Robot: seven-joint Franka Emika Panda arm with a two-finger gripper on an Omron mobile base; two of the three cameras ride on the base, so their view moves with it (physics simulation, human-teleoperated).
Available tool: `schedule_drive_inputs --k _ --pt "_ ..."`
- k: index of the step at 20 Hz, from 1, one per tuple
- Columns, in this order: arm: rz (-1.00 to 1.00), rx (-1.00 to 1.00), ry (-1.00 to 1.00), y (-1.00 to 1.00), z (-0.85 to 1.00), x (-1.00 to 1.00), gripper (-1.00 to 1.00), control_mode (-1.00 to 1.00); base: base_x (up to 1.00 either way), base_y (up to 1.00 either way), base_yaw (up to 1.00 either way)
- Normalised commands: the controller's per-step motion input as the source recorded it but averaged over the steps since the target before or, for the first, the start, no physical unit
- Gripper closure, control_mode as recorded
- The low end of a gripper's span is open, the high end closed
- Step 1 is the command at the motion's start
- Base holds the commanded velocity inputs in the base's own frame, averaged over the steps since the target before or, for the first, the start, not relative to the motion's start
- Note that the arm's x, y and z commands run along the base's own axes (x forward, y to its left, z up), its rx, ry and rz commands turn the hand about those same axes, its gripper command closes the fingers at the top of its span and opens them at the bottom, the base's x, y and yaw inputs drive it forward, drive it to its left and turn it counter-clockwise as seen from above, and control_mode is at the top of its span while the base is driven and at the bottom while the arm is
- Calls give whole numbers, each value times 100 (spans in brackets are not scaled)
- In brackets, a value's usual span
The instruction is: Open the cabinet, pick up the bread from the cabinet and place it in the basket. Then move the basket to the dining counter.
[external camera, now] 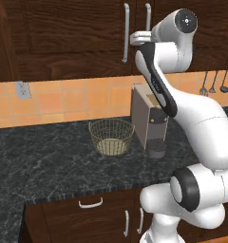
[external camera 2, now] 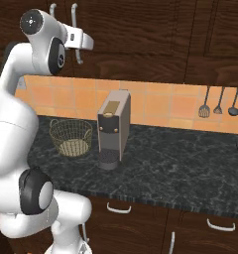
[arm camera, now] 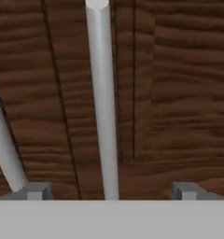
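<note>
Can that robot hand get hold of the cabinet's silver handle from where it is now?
Probably yes. The gripper is right up at the closed cabinet, its jaws wide open, and a handle runs between them with nothing in front of it. Closing the jaws should catch it.

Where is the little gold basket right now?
The basket sits on the black speckled counter, just left of the coffee machine in both base views, below the closed dark cabinet.
</note>
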Motion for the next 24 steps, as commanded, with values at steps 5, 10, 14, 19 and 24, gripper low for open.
schedule_drive_inputs --k 5,10,14,19,24 --pt "0 0 0 0 -17 48 -100 -100 0 0 0" --pt "0 0 -1 1 -26 56 100 -100 0 0 0" --pt "0 0 -1 0 -41 67 100 -100 0 0 0" --pt "-6 0 0 -63 -18 21 100 -100 0 0 0" --pt "-7 0 -5 -100 -41 4 100 -100 0 0 0"
